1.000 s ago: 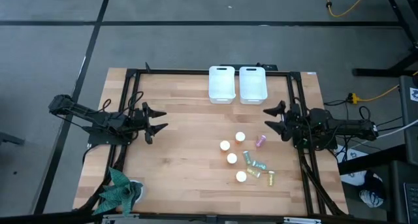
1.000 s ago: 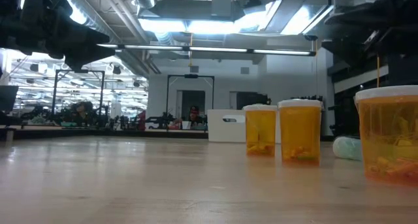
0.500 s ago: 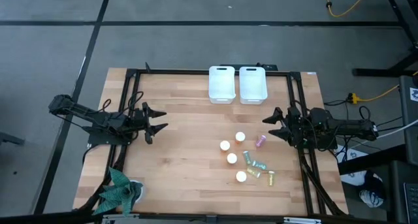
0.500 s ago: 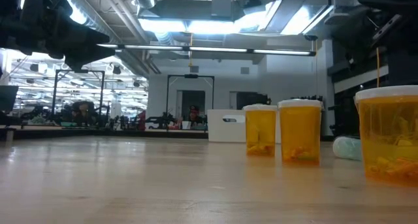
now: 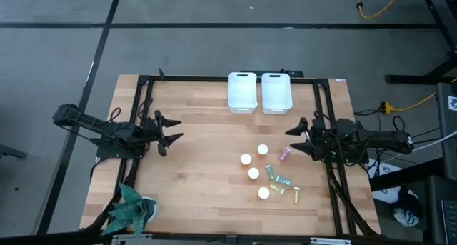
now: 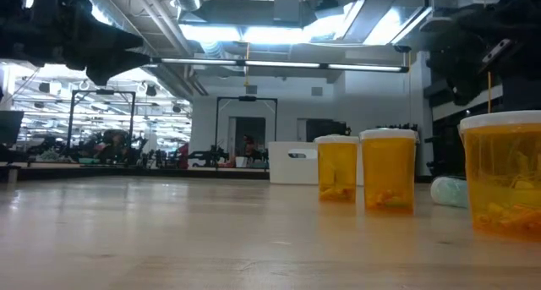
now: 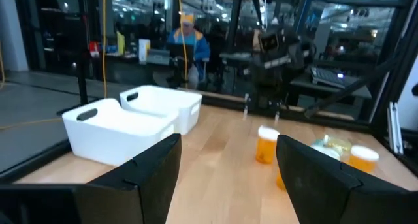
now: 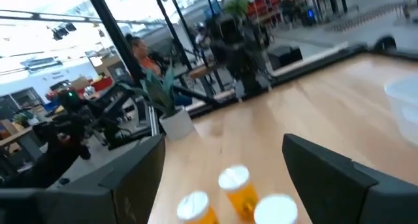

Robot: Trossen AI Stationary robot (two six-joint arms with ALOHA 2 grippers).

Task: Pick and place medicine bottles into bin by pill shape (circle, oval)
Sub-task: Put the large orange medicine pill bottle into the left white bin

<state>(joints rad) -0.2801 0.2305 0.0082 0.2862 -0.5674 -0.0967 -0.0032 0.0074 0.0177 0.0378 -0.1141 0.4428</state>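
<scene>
At table's right edge, right end effector [image 5: 295,136] spread wide, empty — pill shapes inside medicine bottles [image 5: 263,150] unreadable.

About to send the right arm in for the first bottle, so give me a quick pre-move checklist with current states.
1. Right claw open and empty: ok, fingers spread, nothing between them.
2. Right claw near the bottles: ok, it hovers beside the pink bottle, not touching it.
3. Orange bottles upright: ok, all four white caps face up.
4. Small bottles graspable: not ok, the green and yellow ones lie bunched together.
5. Bins reachable: ok, both sit side by side at the table's far edge, nothing seen inside.
6. Left claw out of the way: ok, open, over the table's left side.
7. Pill shape known: cannot tell.
</scene>
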